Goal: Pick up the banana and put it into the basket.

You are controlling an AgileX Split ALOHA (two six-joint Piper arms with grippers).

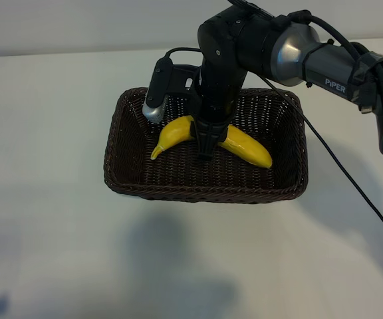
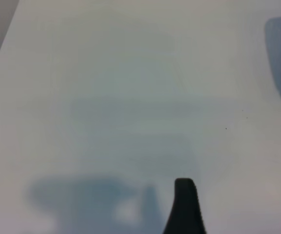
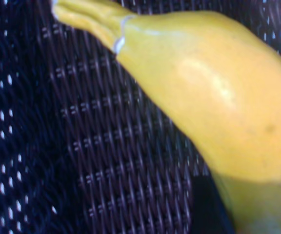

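Observation:
The yellow banana (image 1: 245, 146) is held just above the floor of the dark-brown wicker basket (image 1: 122, 166), its stem end toward the left wall. My right gripper (image 1: 205, 147) reaches down into the basket and its fingers straddle the banana's middle, closed round it, their tips down by the woven floor. In the right wrist view the banana (image 3: 213, 102) fills the frame against one dark finger (image 3: 206, 209), with the basket weave (image 3: 82, 146) behind. My left gripper (image 2: 142, 195) hangs open over bare table away from the basket; only one of its fingers (image 2: 185, 207) shows.
The basket stands mid-table on a white surface (image 1: 45, 232). A black cable (image 1: 351, 179) runs from the right arm past the basket's right side. Arm shadows fall on the table in front of the basket.

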